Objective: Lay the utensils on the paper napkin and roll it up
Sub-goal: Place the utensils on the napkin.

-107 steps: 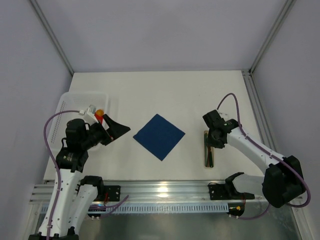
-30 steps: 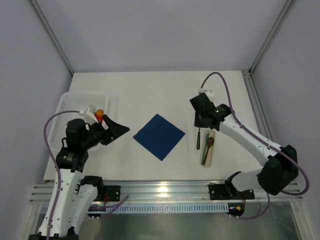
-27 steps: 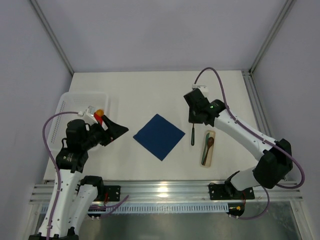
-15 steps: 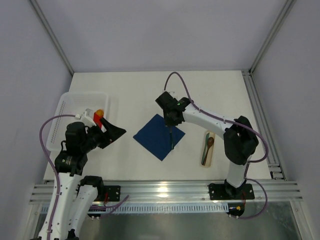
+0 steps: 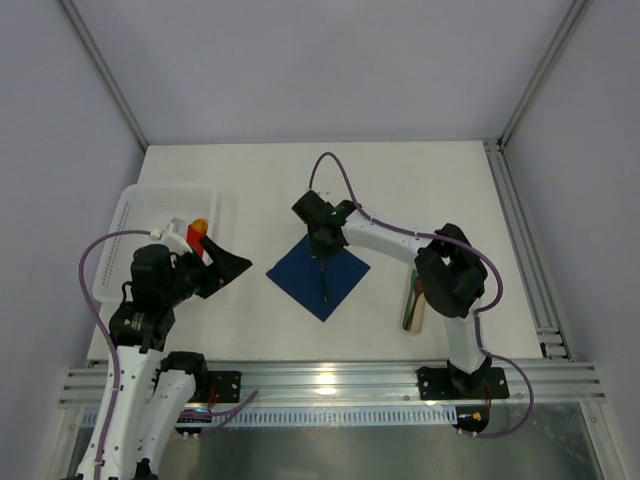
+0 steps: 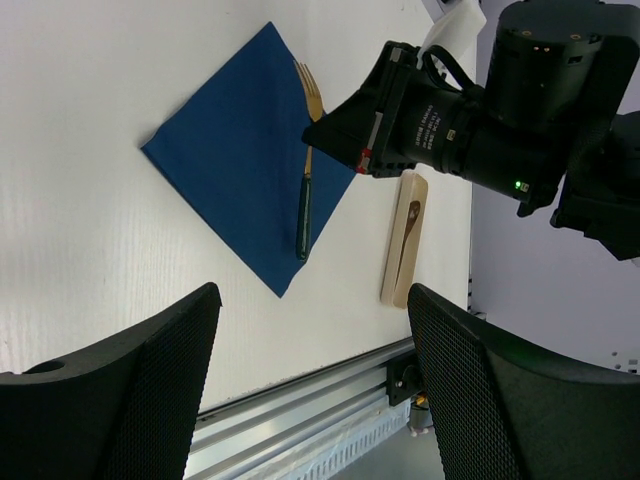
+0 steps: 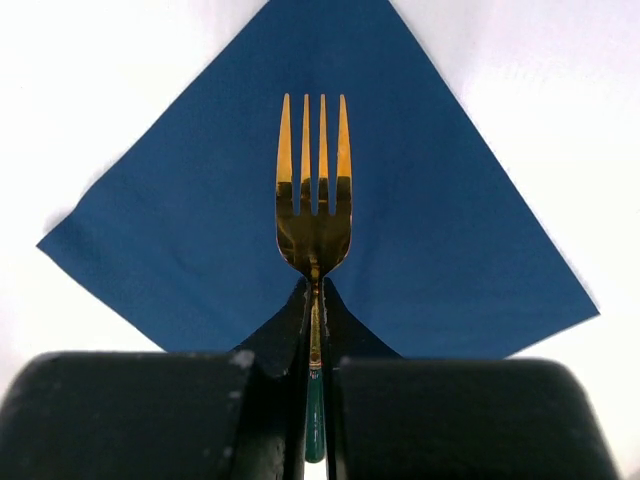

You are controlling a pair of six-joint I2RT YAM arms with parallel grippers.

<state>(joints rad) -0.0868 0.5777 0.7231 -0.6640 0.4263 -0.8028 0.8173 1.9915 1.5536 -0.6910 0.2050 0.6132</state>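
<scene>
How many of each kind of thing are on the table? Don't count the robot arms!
Gold fork with a dark green handle: 1
Dark brown spoon: 1
Navy-blue paper napkin: 1
Pale beige rounded tray: 1
White plastic basket: 1
Red block with an orange tip: 1
Green-handled utensil: 1
Total: 7

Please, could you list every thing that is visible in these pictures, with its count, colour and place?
paper napkin: one, navy blue, flat at the table's centre
fork: one, gold with dark handle, over the napkin, in the right gripper
spoon: one, brown, in the beige tray
green-handled utensil: one, beside the spoon
beige tray: one, right of the napkin
basket: one, white, far left
red block: one, orange tip, in the basket
table: one, white
left gripper: open, empty
right gripper: shut on fork
</scene>
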